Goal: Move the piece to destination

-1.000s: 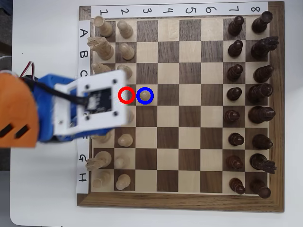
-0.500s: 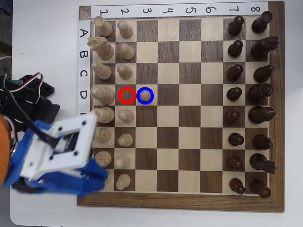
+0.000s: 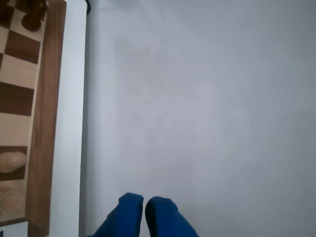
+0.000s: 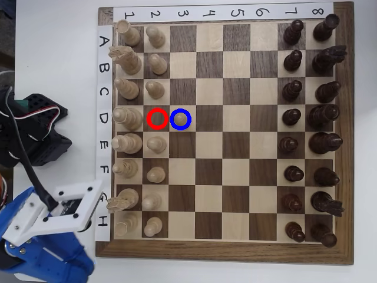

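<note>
In the overhead view, a white paper strip (image 4: 218, 13) lies along the top edge of the chessboard (image 4: 344, 135), carrying the handwritten numbers 1 to 8, each turned on its side, running from the left corner to the right. A second white strip (image 4: 103, 106) runs down the board's left edge with the letters A, B, C, D, E, F, G, H from top to bottom; the arm overlaps the G. The wrist view shows nothing readable
</note>
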{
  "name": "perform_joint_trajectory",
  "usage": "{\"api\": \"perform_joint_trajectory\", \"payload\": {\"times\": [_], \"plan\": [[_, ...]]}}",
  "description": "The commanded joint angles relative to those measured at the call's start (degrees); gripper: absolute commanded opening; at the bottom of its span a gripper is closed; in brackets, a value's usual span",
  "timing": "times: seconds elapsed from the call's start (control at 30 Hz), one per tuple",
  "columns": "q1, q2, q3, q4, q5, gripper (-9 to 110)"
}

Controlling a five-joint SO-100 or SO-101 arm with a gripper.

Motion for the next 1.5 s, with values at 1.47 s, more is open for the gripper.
{"api": "perform_joint_trajectory", "payload": {"times": [1.47], "plan": [[40.52,46.58,50.19,0.00,-32.43,1]]}}
